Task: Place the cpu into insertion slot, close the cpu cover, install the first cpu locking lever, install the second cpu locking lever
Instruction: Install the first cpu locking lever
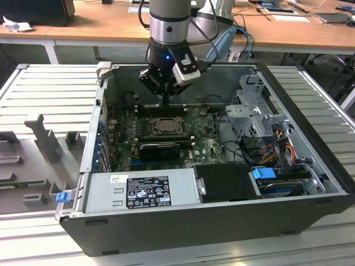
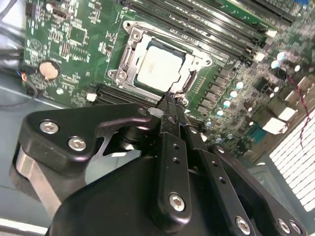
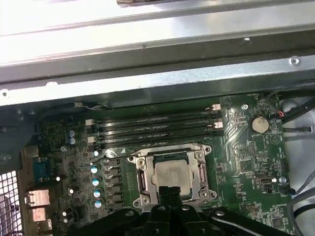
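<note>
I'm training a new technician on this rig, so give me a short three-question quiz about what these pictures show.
1. True or false: the cpu lies in the insertion slot.
2. On the gripper, the jaws are: A shut, B wide open, C holding the cpu.
3. Which round silver part sits on the green board?
Key: 1 true; 2 A; 3 the coin battery.

Ribbed grey metal bench [image 1: 50,83], its slats running across the exterior view. Directly on it, near the middle: a dark computer case [image 1: 183,221] lying on its side, open face up. At the exterior view's left, just beside the case: a flat grey fixture plate [image 1: 61,172] carrying upright grey holders [image 1: 45,138]. A small blue clip [image 1: 62,196] sits at the case's near corner.
</note>
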`<act>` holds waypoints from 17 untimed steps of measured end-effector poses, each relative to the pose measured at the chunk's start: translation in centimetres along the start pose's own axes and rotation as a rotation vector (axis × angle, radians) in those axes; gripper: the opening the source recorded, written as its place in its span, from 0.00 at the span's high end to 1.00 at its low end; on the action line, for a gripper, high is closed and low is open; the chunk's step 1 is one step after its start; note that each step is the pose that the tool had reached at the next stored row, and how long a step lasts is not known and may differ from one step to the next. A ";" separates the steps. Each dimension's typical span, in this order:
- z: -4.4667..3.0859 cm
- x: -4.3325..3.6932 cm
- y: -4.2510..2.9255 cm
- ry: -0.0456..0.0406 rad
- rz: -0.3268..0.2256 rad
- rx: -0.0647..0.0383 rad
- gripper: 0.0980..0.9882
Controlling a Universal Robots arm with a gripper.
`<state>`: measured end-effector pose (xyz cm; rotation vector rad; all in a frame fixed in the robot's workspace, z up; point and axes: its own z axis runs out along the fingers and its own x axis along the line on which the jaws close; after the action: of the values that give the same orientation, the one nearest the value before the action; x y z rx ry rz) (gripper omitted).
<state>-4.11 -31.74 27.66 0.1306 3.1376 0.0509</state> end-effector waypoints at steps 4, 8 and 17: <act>0.10 0.00 0.00 0.0035 -0.109 0.000 0.99; 0.15 0.00 -0.01 0.0076 -0.234 0.000 0.99; 0.48 1.79 -0.19 0.0069 -0.230 -0.008 0.99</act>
<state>-5.91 -31.77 27.18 -0.2313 3.1343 0.0641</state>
